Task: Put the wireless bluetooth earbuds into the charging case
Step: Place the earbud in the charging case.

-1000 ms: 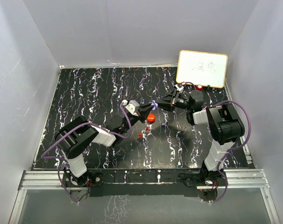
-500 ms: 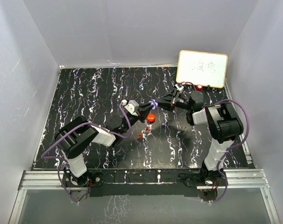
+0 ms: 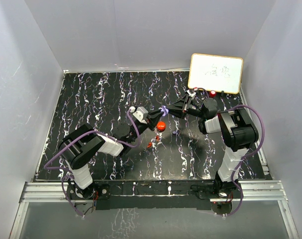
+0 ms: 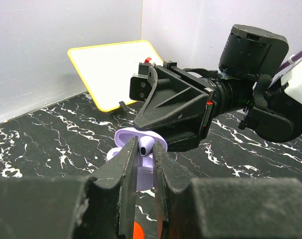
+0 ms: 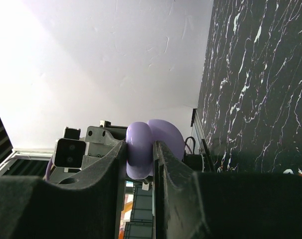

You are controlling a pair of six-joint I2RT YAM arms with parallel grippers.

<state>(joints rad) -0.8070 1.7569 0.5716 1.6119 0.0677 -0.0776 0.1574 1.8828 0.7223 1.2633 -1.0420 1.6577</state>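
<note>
In the left wrist view my left gripper (image 4: 144, 149) is shut on a lavender earbud (image 4: 143, 146), held right at the open lavender charging case (image 4: 126, 135). My right gripper (image 5: 139, 149) is shut on that case (image 5: 139, 144) and holds it above the table. From above, the two grippers meet at the case (image 3: 164, 109) in mid-table, the left gripper (image 3: 157, 116) coming from the lower left and the right gripper (image 3: 169, 109) from the right. Below them on the mat lie a round red case (image 3: 161, 126) and two tiny red earbuds (image 3: 150, 145).
A yellow-framed whiteboard (image 3: 216, 73) leans at the back right corner, with a small red object (image 3: 212, 93) in front of it. A small pale bit (image 3: 174, 132) lies on the black marbled mat (image 3: 91, 104). Grey walls enclose three sides.
Both grippers have stayed in place together at the lavender case. The grips are unchanged.
</note>
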